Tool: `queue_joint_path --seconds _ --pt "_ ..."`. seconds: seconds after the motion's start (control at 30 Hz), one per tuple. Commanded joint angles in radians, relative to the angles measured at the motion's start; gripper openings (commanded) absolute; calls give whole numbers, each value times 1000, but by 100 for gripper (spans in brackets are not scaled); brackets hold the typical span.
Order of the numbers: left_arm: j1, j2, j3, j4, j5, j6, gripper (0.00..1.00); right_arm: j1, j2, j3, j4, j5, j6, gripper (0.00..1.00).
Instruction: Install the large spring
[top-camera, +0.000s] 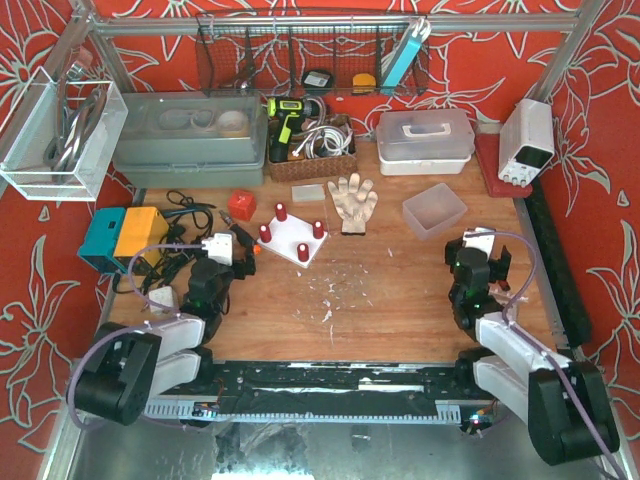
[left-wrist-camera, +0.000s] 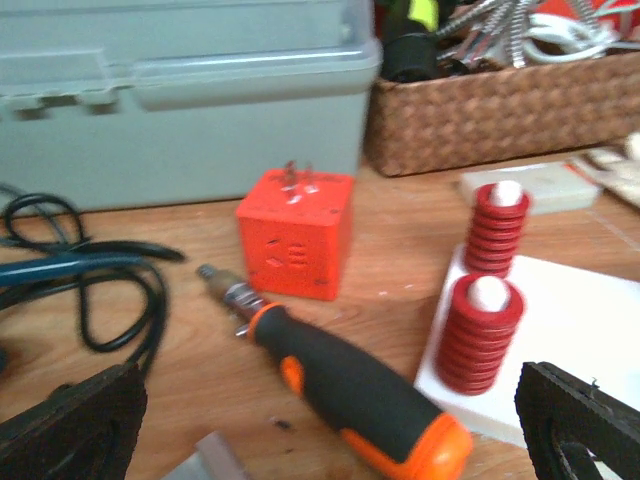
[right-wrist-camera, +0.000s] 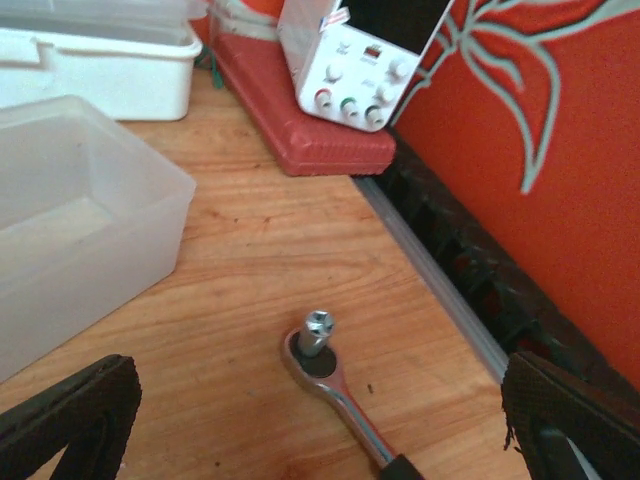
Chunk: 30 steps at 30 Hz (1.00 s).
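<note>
- Your left gripper (left-wrist-camera: 325, 425) is spread wide and grips nothing. Its fingers (left-wrist-camera: 75, 425) sit in the bottom corners of the wrist view.
- Between them lies an orange-and-black screwdriver (left-wrist-camera: 350, 385), its bit pointing away and to the left.
- Just ahead of the right-hand finger the near red spring (left-wrist-camera: 482, 335) stands upright on a white-tipped post (left-wrist-camera: 488, 292), at the corner of the white base plate (left-wrist-camera: 570, 320). Neither finger touches it.
- The far red spring (left-wrist-camera: 497, 228) stands behind it on its own post.
- Seen from above, each of the plate's four corners carries a red spring. You cannot tell which is the large one.
- Left of the plate sits a red cube (left-wrist-camera: 297, 235), with a grey toolbox (left-wrist-camera: 180, 90) beyond.
- Your right gripper (right-wrist-camera: 320, 420) is likewise spread and empty. A ratchet (right-wrist-camera: 318, 350) lies on the table between its fingers, well apart from the plate.
</note>
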<state>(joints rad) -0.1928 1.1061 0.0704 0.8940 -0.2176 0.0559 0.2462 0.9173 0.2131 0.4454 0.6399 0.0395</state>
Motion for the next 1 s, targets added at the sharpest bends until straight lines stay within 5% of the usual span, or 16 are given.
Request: queue_joint_path --seconds 0.0,0.37,0.47,0.57,0.97 --pt "7 68 21 164 148 36 100 -27 103 -17 200 -113 -13 99" --pt "21 233 -33 432 80 52 100 -50 468 23 516 -246 -72 99" --pt "42 301 -33 505 86 29 100 -51 502 51 476 -238 -69 99" --pt "64 295 14 386 141 23 100 -59 503 59 467 -249 -62 99" --pt "90 303 34 360 149 1 100 -62 500 60 461 -253 -61 99"
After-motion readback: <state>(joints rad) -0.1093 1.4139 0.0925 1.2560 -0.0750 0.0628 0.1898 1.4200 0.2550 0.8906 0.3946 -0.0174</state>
